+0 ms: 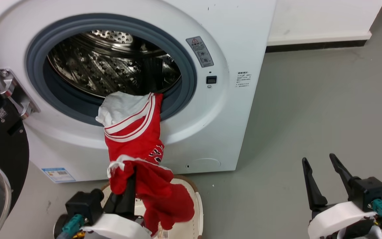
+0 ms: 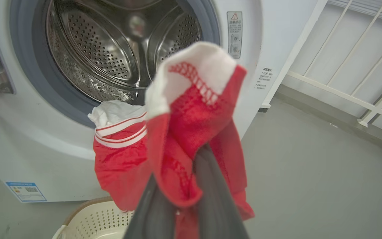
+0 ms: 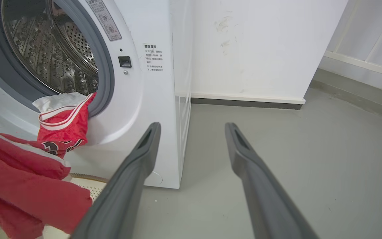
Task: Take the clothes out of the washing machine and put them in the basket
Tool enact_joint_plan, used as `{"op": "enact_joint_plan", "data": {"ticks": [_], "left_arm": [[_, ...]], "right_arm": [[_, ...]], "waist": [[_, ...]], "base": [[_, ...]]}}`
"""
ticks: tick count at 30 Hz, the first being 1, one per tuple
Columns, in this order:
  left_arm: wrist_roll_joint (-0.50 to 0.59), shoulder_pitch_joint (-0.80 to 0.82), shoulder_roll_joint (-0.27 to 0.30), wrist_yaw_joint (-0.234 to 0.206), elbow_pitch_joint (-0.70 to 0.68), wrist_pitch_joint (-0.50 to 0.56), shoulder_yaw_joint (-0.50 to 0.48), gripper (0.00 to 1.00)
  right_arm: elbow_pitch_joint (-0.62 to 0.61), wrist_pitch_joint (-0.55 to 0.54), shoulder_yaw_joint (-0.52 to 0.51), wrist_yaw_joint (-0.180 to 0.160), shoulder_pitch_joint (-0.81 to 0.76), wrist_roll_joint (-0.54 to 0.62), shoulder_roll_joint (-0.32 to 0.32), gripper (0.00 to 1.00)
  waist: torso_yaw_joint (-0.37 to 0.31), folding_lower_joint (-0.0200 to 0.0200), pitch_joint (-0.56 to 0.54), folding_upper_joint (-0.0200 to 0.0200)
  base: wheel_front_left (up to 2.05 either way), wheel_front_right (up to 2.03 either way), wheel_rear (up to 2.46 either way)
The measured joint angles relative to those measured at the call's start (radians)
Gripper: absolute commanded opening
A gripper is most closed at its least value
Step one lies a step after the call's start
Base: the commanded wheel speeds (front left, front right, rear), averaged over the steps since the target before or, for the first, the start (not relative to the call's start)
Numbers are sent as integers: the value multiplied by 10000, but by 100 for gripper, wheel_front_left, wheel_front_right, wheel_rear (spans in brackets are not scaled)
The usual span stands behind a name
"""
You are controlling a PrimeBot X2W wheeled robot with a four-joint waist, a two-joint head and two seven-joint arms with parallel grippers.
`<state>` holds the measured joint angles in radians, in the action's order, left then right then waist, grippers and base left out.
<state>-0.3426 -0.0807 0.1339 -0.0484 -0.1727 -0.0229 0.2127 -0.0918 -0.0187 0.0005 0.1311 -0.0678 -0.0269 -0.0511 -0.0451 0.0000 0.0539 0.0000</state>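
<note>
Red basketball-jersey clothes [image 1: 134, 139] w/ white stripe trim spill from the open porthole of the big white front-load washing machine [image 1: 240, 43], hanging above the cream perforated plastic basket [image 1: 199, 205] on the grey floor [image 1: 310, 99]. I see my left end effector [image 1: 132, 176] clamped on the red fabric. The right end effector [image 1: 317, 160] is spread wide, holding nothing, well apart.

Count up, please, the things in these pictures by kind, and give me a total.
Jerseys: 1 (jersey draped out of the porthole, held over the basket)
Washer: 1
Basket: 1
Grippers: 2 (left gripper shut on the held jersey, right gripper open)
Total: 5
</note>
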Motion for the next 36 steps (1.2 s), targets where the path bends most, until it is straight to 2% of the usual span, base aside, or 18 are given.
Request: {"op": "enact_joint_plan", "data": {"ticks": [7,13,28,36], "left_arm": [[-155,103,-142,127,2155,-775,-69,0],[-332,936,-138,307,4182,-1310,-295,0],[-815,4486,276,834,9559,-1933,-930,0],[-1099,6104,556,1028,11844,-2094,-1200,0]], "right_arm": [[-50,23,146,0,396,-13,0,100],[-23,109,307,0,835,-44,2,100],[270,633,556,0,2061,-278,-2,100],[575,932,742,2,2580,-431,-2,100]], "waist": [[2,0,657,0],[-161,1,1360,0],[-907,2,3709,0],[-1378,2,4690,0]], "base": [[0,0,0],[0,0,0],[0,0,0],[0,0,0]]}}
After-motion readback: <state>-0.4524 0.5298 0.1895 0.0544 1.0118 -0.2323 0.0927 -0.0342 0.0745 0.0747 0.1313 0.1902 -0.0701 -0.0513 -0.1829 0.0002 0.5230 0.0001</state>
